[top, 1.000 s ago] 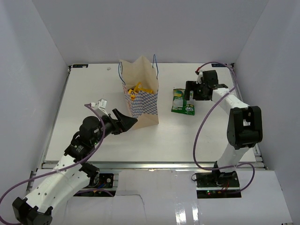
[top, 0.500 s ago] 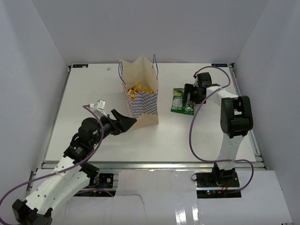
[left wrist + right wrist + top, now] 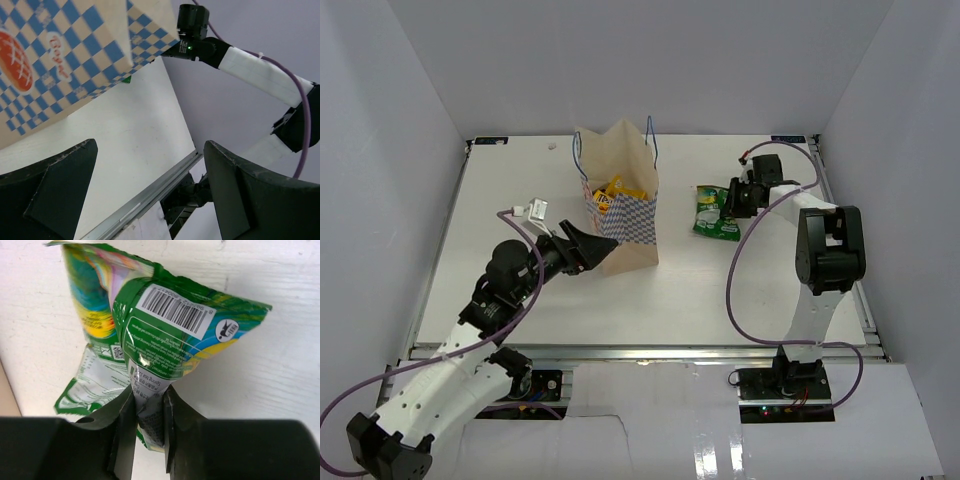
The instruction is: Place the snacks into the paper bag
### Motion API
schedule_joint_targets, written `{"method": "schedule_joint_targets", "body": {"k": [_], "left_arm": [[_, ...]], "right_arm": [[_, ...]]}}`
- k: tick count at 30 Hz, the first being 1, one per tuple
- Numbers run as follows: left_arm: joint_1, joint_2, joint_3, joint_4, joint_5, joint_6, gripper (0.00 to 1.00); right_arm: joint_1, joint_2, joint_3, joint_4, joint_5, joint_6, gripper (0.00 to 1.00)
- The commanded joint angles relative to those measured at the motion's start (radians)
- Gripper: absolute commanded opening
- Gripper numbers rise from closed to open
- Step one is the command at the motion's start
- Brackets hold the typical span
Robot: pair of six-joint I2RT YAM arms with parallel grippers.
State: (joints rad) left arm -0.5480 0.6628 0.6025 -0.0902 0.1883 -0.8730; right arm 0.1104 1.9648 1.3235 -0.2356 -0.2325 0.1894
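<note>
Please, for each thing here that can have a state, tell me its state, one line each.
paper bag: upright, open at the top.
yellow snacks: inside the paper bag.
green pouch: outside the paper bag, crumpled, pinched at one edge.
right gripper: shut on the green pouch.
left gripper: open, holding nothing, beside the paper bag.

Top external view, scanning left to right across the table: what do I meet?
Left end effector, open → paper bag → green-white pouch → right end effector, shut on the pouch's right side.
</note>
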Motion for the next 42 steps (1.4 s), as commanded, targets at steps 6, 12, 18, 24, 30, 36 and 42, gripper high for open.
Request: {"method": "schedule_joint_targets", "body": {"k": [6, 12, 18, 24, 30, 36, 42], "left_arm": [[-0.013, 0.204, 0.138, 0.208, 0.174, -0.015, 0.98], [-0.058, 0.264, 0.210, 0.218, 0.177, 0.026, 0.98], [-0.063, 0.206, 0.207, 0.201, 0.169, 0.074, 0.98], [-0.064, 0.036, 0.152, -0.010, 0.065, 0.123, 0.98], [-0.064, -0.132, 0.123, -0.193, -0.055, 0.124, 0.98], [-0.064, -0.246, 0.094, -0.256, -0.110, 0.086, 0.98], [-0.064, -0.270, 0.105, -0.305, -0.124, 0.081, 0.98]], "right_arm": [[-0.129, -0.292, -0.055, -0.010, -0.425, -0.275, 0.08], [-0.149, -0.493, -0.090, -0.001, -0.675, -0.343, 0.08], [-0.101, -0.678, 0.009, 0.131, -0.760, -0.232, 0.08], [0.144, -0.649, 0.294, 0.137, -0.567, -0.229, 0.08], [0.418, -0.483, 0.595, 0.047, -0.299, -0.387, 0.08], [0.598, -0.281, 0.756, 0.018, -0.038, -0.568, 0.08], [0.618, -0.187, 0.795, 0.053, 0.059, -0.688, 0.08]]}}
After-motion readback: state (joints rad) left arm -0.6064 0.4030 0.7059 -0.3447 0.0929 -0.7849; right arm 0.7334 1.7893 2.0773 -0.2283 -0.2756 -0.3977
